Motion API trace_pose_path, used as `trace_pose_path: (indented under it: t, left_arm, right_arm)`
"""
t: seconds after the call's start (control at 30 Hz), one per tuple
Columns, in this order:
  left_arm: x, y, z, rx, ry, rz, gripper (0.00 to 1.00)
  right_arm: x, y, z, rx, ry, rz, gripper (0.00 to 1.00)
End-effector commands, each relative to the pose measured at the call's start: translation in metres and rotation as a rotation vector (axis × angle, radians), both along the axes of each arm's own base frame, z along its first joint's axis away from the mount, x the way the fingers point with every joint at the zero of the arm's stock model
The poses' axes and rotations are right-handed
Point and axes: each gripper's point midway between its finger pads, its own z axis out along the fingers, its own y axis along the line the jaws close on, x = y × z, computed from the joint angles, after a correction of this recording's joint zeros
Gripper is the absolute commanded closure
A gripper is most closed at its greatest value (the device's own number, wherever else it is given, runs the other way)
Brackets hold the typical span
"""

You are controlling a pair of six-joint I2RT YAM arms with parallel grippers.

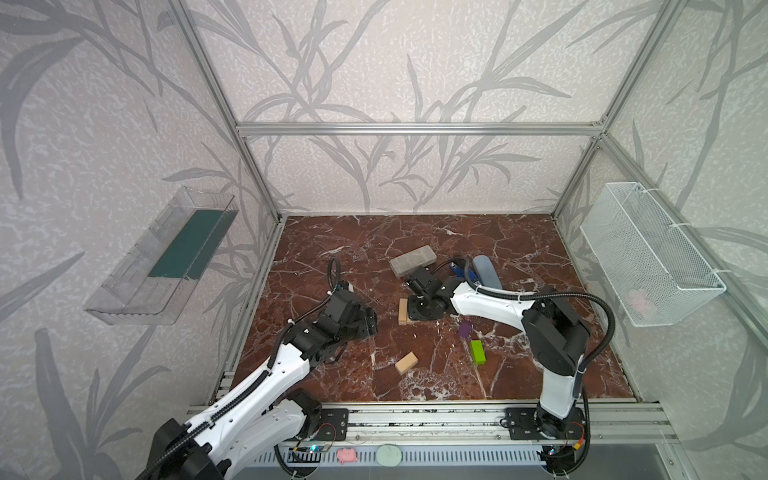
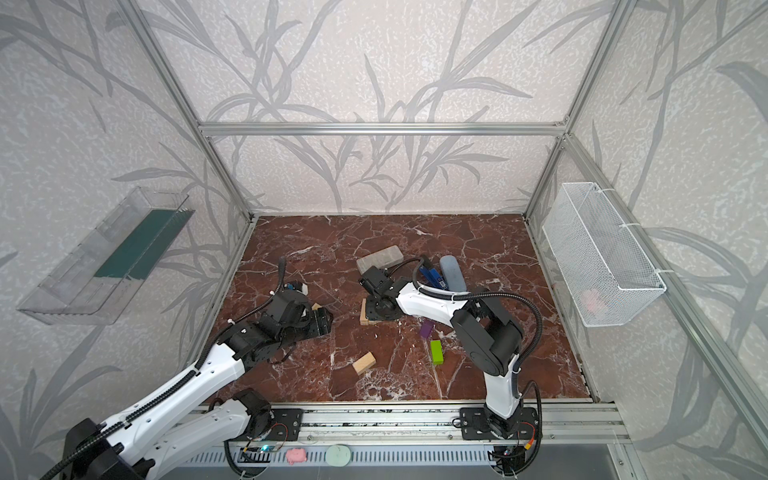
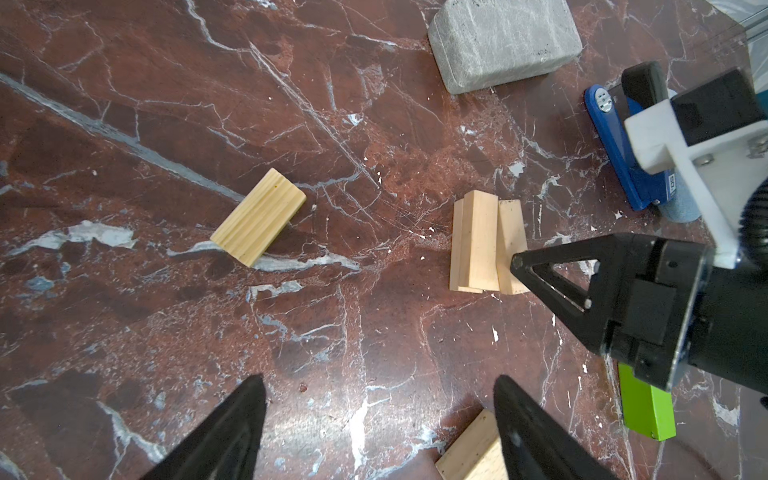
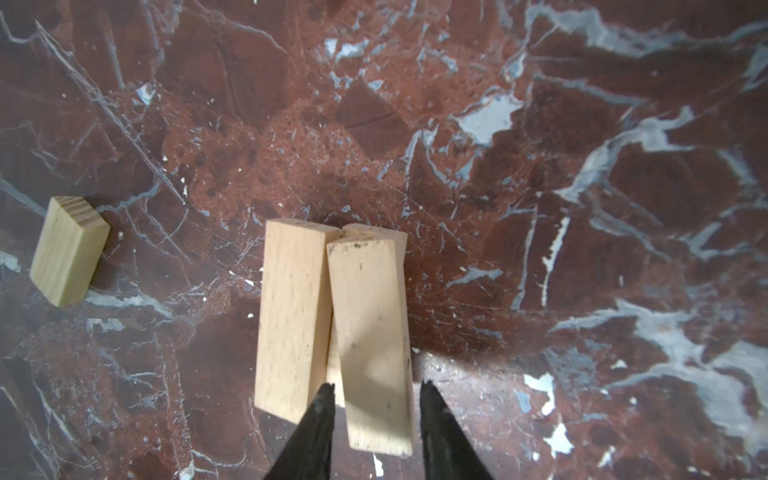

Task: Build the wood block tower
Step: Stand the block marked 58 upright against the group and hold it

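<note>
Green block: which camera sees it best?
A top view: the lime green block lies whole and unobstructed on the marble tabletop; both top views show that. The left wrist view catches only part, behind the right gripper. The right wrist view misses it.

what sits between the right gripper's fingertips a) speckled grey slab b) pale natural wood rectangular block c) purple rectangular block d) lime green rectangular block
b: in the right wrist view the right gripper straddles one end of the pale natural wood rectangular block lying on other pale blocks
</note>
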Motion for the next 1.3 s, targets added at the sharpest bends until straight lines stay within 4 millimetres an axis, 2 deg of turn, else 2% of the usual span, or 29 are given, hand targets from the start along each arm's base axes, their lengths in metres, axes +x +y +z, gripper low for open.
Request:
trace_pose_path:
  t: [0.0, 0.3, 0.4, 0.57, 0.8, 1.27]
  left_arm:
    - [0.004, -0.002, 0.006, -0.009, -0.014, 0.005, 0.16]
    - [0.005, -0.007, 0.003, -0.019, -0.003, -0.01, 0.16]
    - [0.007, -0.012, 0.001, -0.027, 0.006, -0.029, 0.17]
    - [0.013, -0.027, -0.001, -0.068, 0.007, -0.073, 0.19]
    - [0.024, -0.042, -0.001, -0.111, 0.002, -0.092, 0.2]
    - [0.029, -0.05, -0.011, -0.113, 0.037, -0.105, 0.2]
  right_arm:
    - [0.002, 0.002, 0.013, 0.051, -0.014, 0.003, 0.64]
    - [0.003, -0.003, 0.03, 0.144, -0.02, 0.027, 0.64]
    - [0.005, -0.011, 0.027, 0.167, -0.007, 0.018, 0.64]
    - [0.007, -0.014, 0.022, 0.202, 0.012, 0.045, 0.64]
    - [0.009, -0.009, 0.015, 0.249, 0.044, 0.062, 0.64]
    - [0.007, -0.003, -0.006, 0.275, 0.1, 0.073, 0.62]
